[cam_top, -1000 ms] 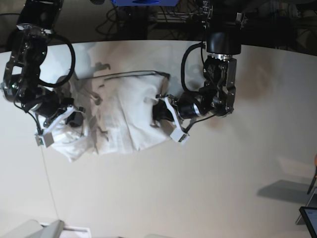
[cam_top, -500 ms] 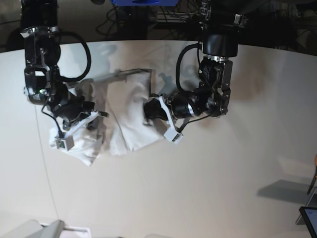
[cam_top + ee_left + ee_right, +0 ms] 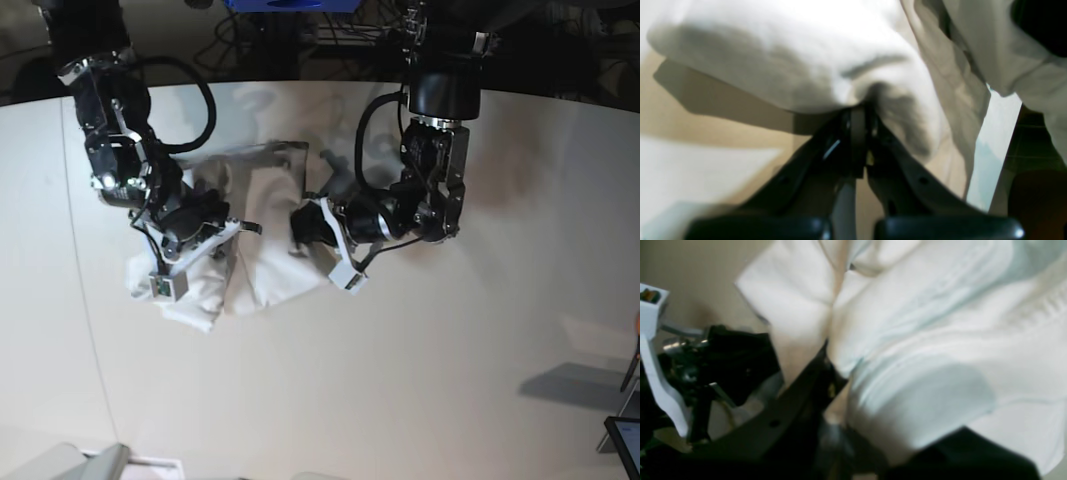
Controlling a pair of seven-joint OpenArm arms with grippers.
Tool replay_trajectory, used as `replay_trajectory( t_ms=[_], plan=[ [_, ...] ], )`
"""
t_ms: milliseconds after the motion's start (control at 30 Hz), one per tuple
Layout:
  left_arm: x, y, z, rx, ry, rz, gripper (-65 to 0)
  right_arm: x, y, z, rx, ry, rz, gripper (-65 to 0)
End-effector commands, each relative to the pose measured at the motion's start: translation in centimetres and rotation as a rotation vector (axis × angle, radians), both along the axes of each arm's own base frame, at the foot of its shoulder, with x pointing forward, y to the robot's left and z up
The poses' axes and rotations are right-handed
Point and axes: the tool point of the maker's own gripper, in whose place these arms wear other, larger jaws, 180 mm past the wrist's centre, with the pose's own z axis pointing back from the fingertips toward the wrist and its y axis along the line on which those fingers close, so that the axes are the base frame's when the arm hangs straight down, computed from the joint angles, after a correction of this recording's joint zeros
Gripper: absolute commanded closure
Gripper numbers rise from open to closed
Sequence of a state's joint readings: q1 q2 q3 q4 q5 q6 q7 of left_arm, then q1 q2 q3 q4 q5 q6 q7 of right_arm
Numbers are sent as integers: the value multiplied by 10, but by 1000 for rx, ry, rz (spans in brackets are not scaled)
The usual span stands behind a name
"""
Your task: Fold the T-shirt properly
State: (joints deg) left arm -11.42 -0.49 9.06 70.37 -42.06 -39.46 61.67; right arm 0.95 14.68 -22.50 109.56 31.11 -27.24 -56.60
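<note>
Above the tabletop [image 3: 430,350], the right gripper [image 3: 222,232] is clamped on the left part of the white T-shirt [image 3: 265,250]. At the shirt's right edge, the left gripper [image 3: 300,228] pinches a fold, jaws closed tight.

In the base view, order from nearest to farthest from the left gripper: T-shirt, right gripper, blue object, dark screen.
1. The T-shirt, pinched in the left gripper.
2. The right gripper, toward the view's left.
3. The blue object, top edge.
4. The dark screen, bottom right corner.
</note>
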Motion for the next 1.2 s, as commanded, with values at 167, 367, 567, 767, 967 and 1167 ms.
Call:
replay_trajectory(
  t_ms=[167, 367, 567, 767, 967, 1167],
  plan=[
    [11, -4, 16, -34, -48, 2, 0, 7, 18, 11, -149, -114, 69, -3],
    [12, -2, 16, -31, -50, 3, 0, 4, 25, 12, -155, -110, 72, -3],
    [13, -2, 17, -31, -53, 3, 0, 4, 31, 13, -138, -109, 73, -10],
    [15, -1, 18, -32, -55, 9, 0, 0, 41, 13, -123, -105, 93, -78],
    [15, 0, 18, -31, -55, 10, 0, -11, 64, 11, -117, -109, 167, -379],
    [16, 2, 18, -29, -56, 15, 0, -18, 76, 19, -99, -129, 203, -482]
  ],
)
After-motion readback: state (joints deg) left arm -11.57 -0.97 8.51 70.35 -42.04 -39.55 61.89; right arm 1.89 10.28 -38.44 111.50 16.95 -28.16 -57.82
